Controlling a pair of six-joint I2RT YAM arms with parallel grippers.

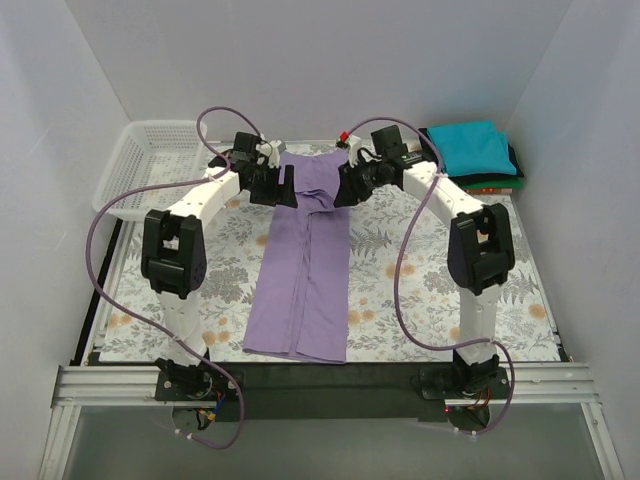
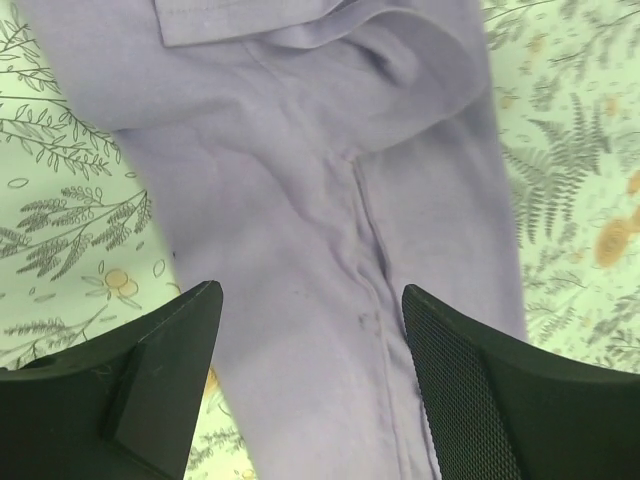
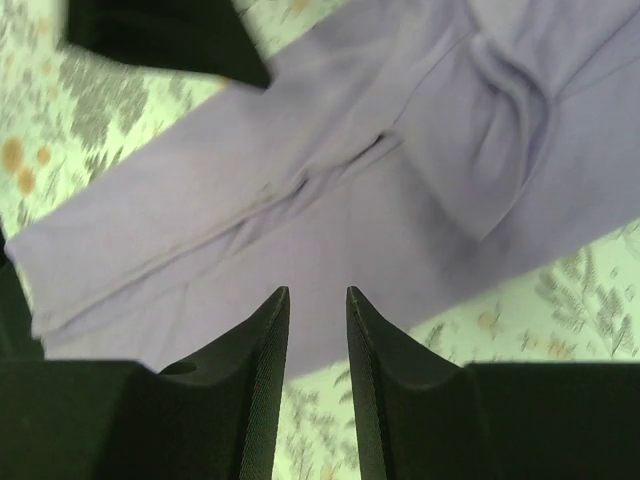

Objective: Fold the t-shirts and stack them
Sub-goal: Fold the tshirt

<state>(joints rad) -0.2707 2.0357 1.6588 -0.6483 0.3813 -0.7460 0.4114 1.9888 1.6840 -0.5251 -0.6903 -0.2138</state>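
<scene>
**Lavender shirt lies part-folded, with neither claw holding it**

At the far left corner of the bench a white mesh basket is seen. Next, the left claw is held over the far end of the lavender shirt, its jaws spread wide with nothing between them. The shirt is laid down the middle of the bench as a long strip, sides turned in, its far end loosely rumpled. The right claw is poised over the same end from the other side, jaws parted only narrowly and nothing pinched. At the far right the folded shirts are stacked, teal on top. Trouble is judged likely if only the upper layer is caught: the side folds would be pulled open. A skewed fold would be caused by uneven grips.
</scene>
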